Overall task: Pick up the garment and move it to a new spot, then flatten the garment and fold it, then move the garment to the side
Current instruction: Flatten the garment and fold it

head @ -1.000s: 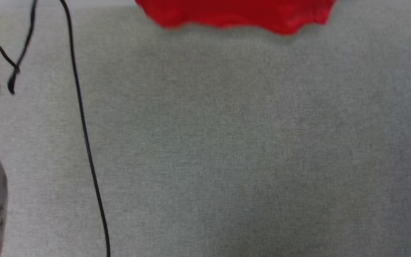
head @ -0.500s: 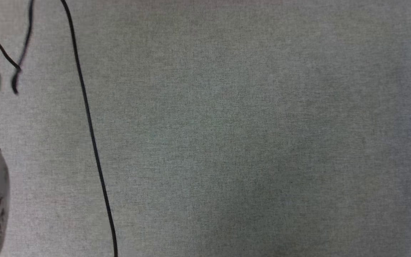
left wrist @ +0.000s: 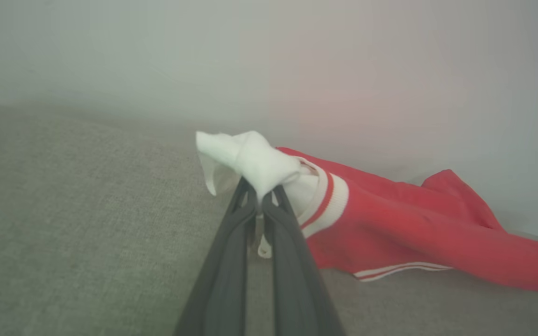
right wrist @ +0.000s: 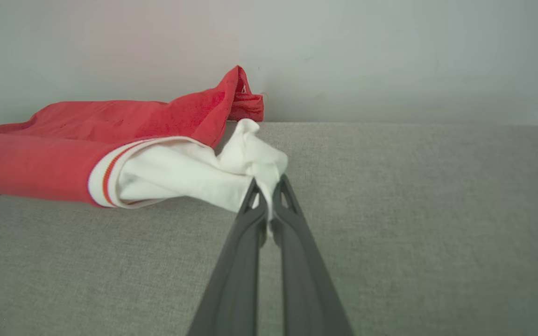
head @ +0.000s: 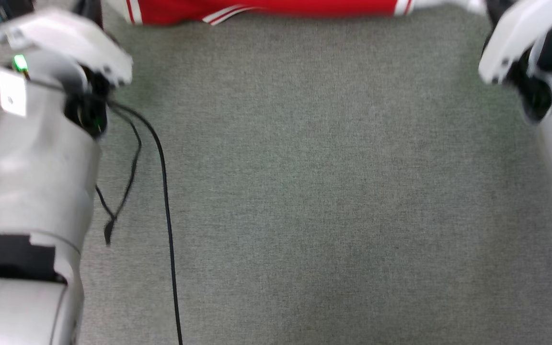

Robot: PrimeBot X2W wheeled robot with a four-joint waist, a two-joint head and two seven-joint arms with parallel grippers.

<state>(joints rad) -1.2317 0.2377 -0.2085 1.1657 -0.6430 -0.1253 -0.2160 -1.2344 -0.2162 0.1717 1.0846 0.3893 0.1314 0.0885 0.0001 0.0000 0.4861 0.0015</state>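
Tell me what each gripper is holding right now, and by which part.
Both hold the garment. The left gripper pinches a bunched white end past a striped cuff. The right gripper pinches the white end on the other side.

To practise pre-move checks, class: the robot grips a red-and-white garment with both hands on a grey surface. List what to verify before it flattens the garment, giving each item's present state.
1. The left hand is shut on a white end of the garment: ok.
2. The right hand is shut on the other white end: ok.
3. The garment lies flat: not ok, its red middle is bunched by the wall.
4. Room on the grey surface nearer the robot: ok.
5. The black cable is apart from the garment: ok.
6. Sleeves untwisted: cannot tell.
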